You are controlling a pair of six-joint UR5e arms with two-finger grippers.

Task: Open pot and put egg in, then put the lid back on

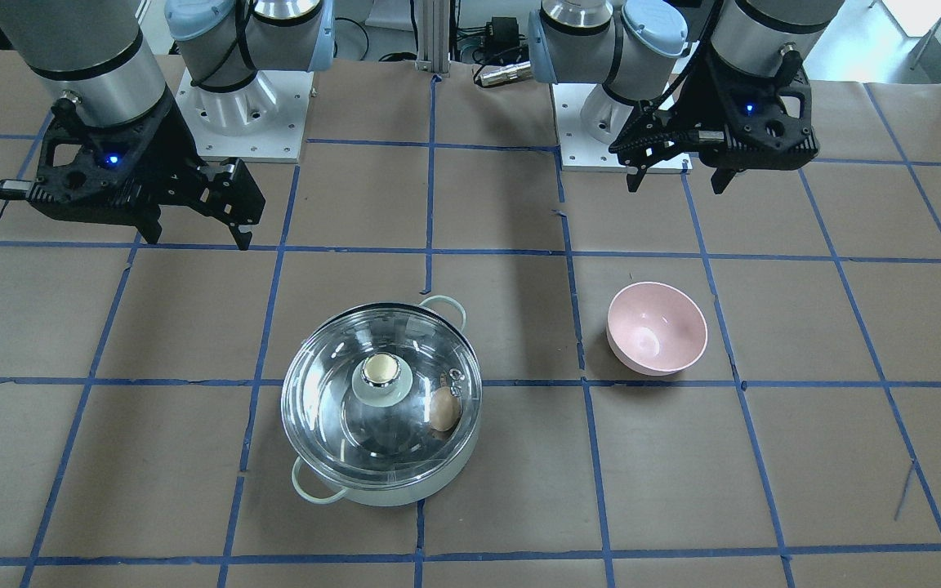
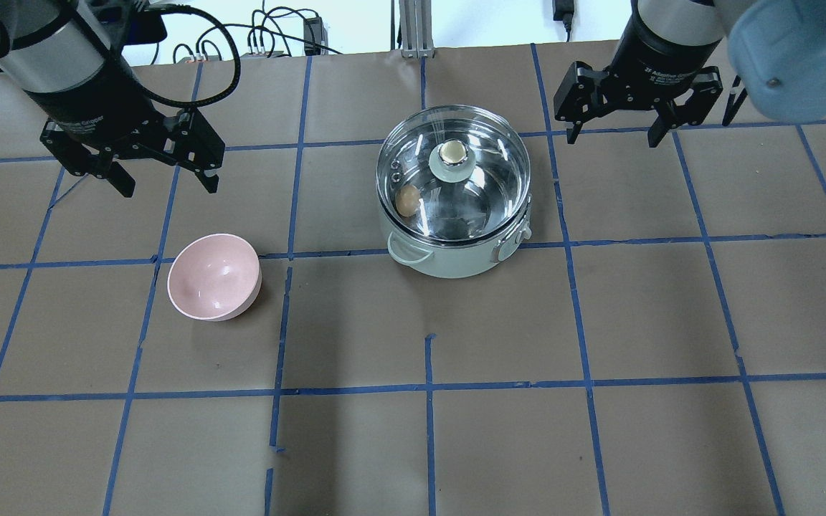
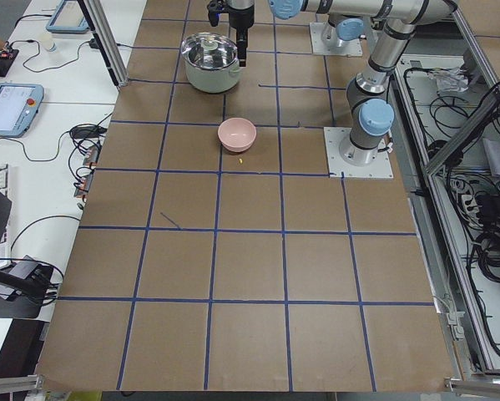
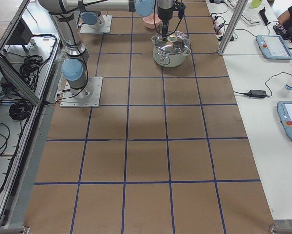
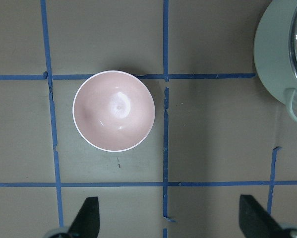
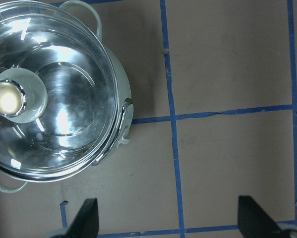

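The left fingers (image 2: 205, 174) and the right fingers (image 2: 572, 131) are held apart and empty above the surface (image 2: 599, 322), clear of the bowl (image 2: 214, 276) and the pot (image 2: 449, 261), on which the lid (image 2: 488, 168) is seated, the egg (image 2: 406, 201) apparently lying inside against the wall, seen through glass.

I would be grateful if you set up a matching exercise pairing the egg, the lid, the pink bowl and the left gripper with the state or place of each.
Things:
1. egg
2. lid
3. pink bowl
4. left gripper

States:
A. empty, standing apart from the pot
B. open, holding nothing
C. inside the pot, seen through glass
D. covering the pot

Pairs: 1-C, 2-D, 3-A, 4-B.
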